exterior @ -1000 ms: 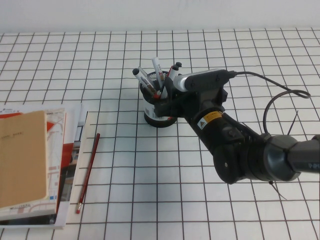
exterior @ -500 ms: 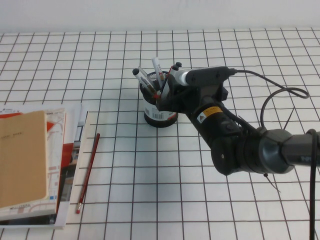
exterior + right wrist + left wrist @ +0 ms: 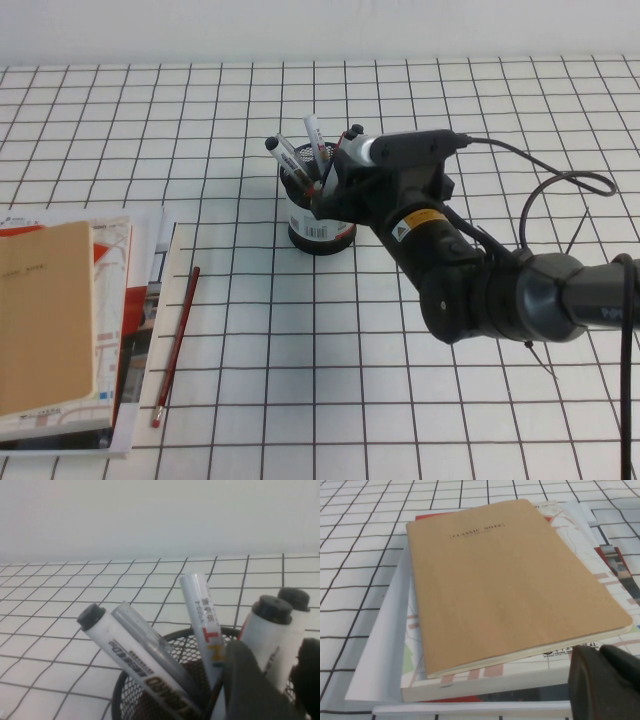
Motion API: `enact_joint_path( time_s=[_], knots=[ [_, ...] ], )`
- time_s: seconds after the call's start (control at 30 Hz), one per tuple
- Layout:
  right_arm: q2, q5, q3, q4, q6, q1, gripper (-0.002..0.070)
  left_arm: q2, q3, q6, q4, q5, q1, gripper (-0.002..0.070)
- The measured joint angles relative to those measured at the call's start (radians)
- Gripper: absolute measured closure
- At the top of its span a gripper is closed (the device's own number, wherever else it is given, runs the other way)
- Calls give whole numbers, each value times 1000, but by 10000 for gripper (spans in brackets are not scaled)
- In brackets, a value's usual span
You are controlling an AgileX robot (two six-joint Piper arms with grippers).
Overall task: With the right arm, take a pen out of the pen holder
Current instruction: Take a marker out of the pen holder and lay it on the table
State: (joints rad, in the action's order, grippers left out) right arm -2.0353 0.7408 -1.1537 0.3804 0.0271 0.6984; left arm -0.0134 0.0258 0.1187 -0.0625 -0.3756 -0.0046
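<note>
Now right hand [image 3: 275, 675] open astride white black-capped pen [image 3: 267, 630]; left hand [image 3: 605, 680] near notebook [image 3: 505, 580], unclear.

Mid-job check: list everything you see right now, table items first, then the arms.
holder: one, black mesh, mid-table
markers: about five, white and grey, mostly black caps, standing in the holder
pencil: one, red, flat on the table left of the holder, beside the stack
notebook: one, tan, on top of the stack at the table's left edge
booklets: a few, white and red, stacked under the notebook
table: one, white with black grid
left gripper: dark, just in front of the stack
right gripper: dark, at the holder's top among the markers
</note>
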Motion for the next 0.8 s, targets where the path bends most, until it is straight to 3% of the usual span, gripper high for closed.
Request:
enact_joint_path(
  time_s=[0.8],
  knots=[
    [-39,-60,-62,2,0,0,465,0,0,0,0,0,0,679]
  ],
)
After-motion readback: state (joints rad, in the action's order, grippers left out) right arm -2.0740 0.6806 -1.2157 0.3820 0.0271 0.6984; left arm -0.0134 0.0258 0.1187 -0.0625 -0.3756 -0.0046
